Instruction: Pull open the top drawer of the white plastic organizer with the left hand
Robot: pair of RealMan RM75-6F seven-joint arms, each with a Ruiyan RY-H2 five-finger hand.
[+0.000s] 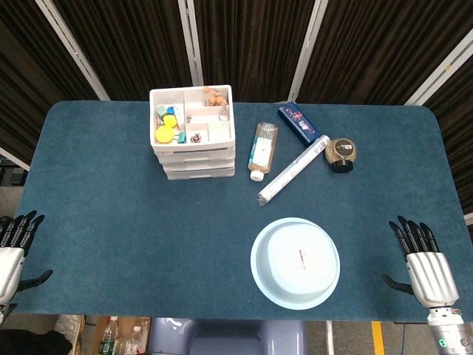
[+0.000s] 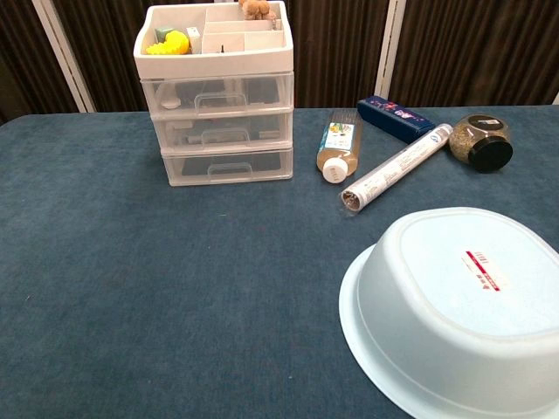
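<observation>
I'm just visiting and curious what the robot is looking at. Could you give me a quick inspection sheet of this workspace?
Surface: blue table, carpet-like top.
Job's things: white plastic organizer; top drawer closed, untouched; small items in its open top tray.
Clutter: upturned pale blue basin, bottle lying down, clear tube, dark blue box, jar on its side.
Hands: left hand and right hand at the near edge, fingers apart, holding nothing.
Cables: nothing seen.
Surroundings: dark curtains behind; bottles on the floor below the table.

No wording can be read; the basin bears a small red-printed sticker (too blurred to make out).
</observation>
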